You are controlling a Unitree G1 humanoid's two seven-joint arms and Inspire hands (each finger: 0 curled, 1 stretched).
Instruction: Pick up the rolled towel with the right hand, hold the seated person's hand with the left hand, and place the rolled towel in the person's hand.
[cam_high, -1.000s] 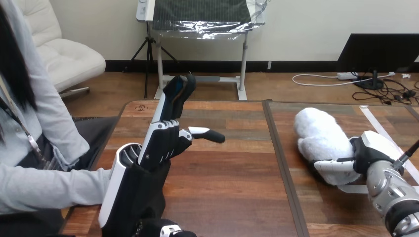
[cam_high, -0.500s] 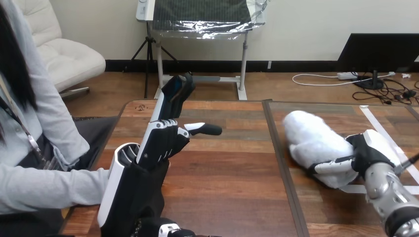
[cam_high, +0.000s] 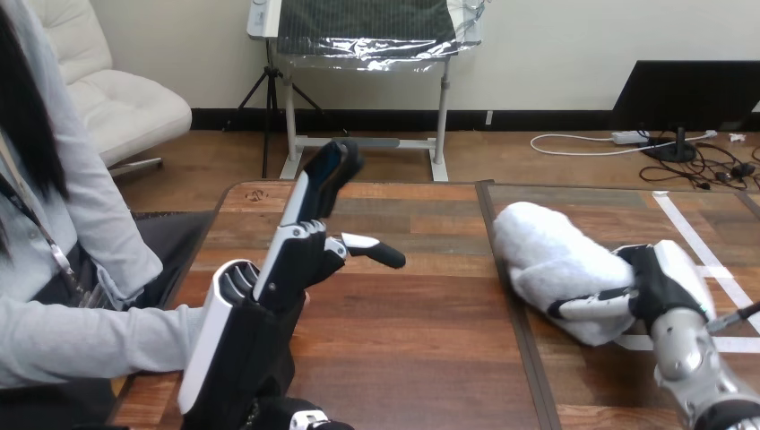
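Note:
The white fluffy rolled towel [cam_high: 548, 257] is at the right of the head view, above the seam between the two tabletops. My right hand [cam_high: 661, 279] is shut on its right end, thumb curled across the front. My left hand [cam_high: 297, 253] stands upright at the centre left, fingers straight and pointing away, thumb stuck out to the right. The person's grey sleeve [cam_high: 90, 342] reaches in from the left and ends behind my left wrist. The person's hand is hidden there, so I cannot tell whether the two touch.
The wooden table [cam_high: 412, 349] is made of two tops joined by a dark seam [cam_high: 506, 278]. White tape strips [cam_high: 699, 246] lie on the right top, under and behind my right hand.
My right hand has carried the towel to the left, towards the seam. My left hand has tilted its fingers slightly to the right, staying in place.

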